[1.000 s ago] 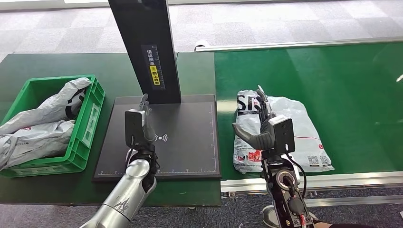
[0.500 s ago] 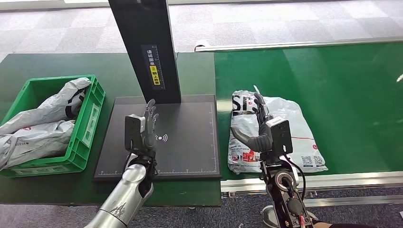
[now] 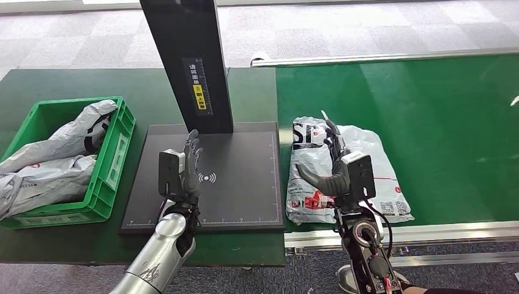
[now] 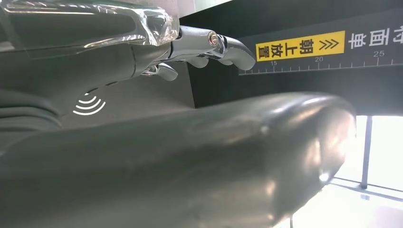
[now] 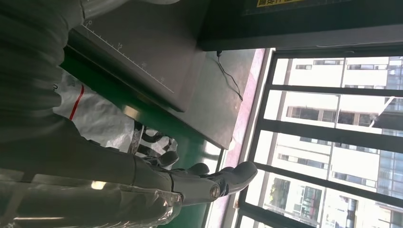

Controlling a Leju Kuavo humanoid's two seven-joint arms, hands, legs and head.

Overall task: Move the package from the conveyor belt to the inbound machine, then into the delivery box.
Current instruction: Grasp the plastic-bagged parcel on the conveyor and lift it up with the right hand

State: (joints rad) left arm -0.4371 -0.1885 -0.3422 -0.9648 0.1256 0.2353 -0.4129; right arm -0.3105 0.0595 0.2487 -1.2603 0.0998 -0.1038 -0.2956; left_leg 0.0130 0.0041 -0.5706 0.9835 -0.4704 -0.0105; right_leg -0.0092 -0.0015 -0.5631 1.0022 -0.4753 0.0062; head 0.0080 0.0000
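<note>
A grey plastic package [image 3: 379, 153] with red and black print lies flat on the green conveyor belt [image 3: 440, 116], near the belt's left end. My right hand [image 3: 333, 165] stands over the package's left half, empty, fingers straight and thumb spread toward the machine. The right wrist view shows the same hand [image 5: 142, 175] with the package [image 5: 95, 114] beneath it. My left hand [image 3: 183, 168] is held upright above the black inbound machine plate [image 3: 245, 177], fingers apart and empty. In the left wrist view its fingers [image 4: 209, 45] point at the machine's column [image 4: 304, 47].
The machine's tall black column [image 3: 186, 55] rises behind the plate. A green delivery box [image 3: 116, 153], left of the plate, holds grey packages. A metal rail [image 3: 428, 233] edges the belt in front.
The package has moved left along the belt, closer to the machine plate, and my right hand has shifted left with it. My left hand stays over the plate, turned slightly.
</note>
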